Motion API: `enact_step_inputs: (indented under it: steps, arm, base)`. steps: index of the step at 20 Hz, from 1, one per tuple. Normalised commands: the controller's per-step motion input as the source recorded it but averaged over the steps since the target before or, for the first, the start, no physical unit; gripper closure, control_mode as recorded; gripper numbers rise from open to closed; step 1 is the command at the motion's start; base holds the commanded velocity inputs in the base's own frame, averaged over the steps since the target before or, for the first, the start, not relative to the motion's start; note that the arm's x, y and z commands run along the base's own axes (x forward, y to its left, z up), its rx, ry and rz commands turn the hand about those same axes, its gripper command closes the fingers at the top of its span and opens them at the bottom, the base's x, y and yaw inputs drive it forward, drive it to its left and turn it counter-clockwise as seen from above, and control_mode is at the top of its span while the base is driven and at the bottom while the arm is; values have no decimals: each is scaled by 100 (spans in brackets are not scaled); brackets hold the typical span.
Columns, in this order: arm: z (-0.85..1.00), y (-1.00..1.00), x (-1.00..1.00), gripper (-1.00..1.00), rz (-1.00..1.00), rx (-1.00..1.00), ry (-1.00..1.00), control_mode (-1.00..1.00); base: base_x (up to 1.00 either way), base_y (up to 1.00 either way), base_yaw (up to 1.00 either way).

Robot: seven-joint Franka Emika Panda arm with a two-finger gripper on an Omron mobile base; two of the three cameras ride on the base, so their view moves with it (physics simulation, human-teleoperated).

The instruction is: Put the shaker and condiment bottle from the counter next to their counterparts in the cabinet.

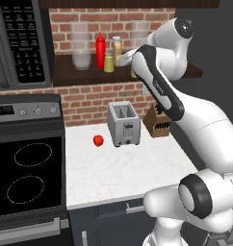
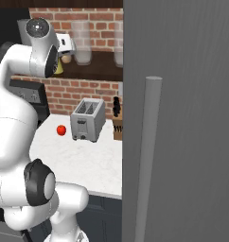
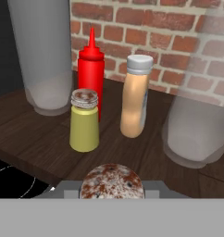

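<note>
Item: shaker (image 3: 112,181), speckled grey-brown cap seen end-on at the bottom centre of the hand view, pinched in the gripper (image 3: 112,192), whose jaws are closed on it just above the grey band; its body is hidden below the cap. Position: raised to the level of the cabinet (image 3: 35,139), a dark wooden shelf with brick back wall. Ahead of the held shaker, toward the upper left of the frame: its counterpart, a second yellow-olive shaker (image 3: 84,121), upright, long axis vertical, just in front of the red squeeze bottle (image 3: 90,69). To the right of these, near centre: condiment bottle (image 3: 135,96), tan with white cap, upright on the shelf and near the red bottle. Flanking: two clear glass jars (image 3: 43,55), at the left and right edges. Governing relation: the bare shelf board directly ahead of the held shaker lies between the counterpart shaker and the right-hand jar, in front of the tan bottle; judged, the placement calls for a short forward and downward move, keeping the shaker upright. In the left base view the arm reaches to the shelf at upper centre; toaster (image 1: 123,123) and a small red fruit (image 1: 98,140) stand on the counter (image 1: 113,173) below.
</note>
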Motion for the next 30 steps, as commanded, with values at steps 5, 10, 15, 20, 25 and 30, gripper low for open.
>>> enact_step_inputs:
  steps: [5,10,15,20,25,30]
  arm:
    - [4,0,0,100,3,1,0,-100]
    - [0,0,0,100,0,4,0,-100]
    - [0,0,0,100,0,3,0,-100]
    - [0,0,0,100,0,3,0,-100]
    - [0,0,0,100,0,3,-3,-100]
    - [0,0,2,100,0,3,-2,-100]
  base:
    - [0,0,0]
    - [0,0,0]
    - [0,0,0]
    - [0,0,0]
    - [0,0,0]
    - [0,0,0]
